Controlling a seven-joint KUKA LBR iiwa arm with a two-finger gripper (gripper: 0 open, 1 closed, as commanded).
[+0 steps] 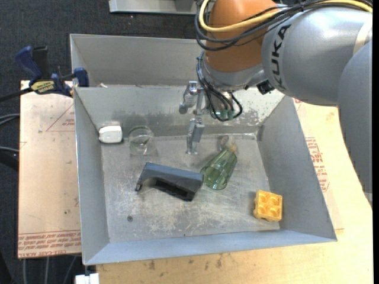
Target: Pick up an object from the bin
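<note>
The arm runs off the top and right edges, and its orange cover hides part of the far wall of the bin. Near the bin's left wall lie a small white thing and a clear one just beside it — the first too small to tell its kind, the second a cup.

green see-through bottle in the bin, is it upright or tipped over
Tipped over: the green see-through bottle lies lengthwise on the bin floor, its neck toward the back wall.

The grey bin holds a small white thing, clear cup, dark grey handle, green bottle and yellow block.
</note>
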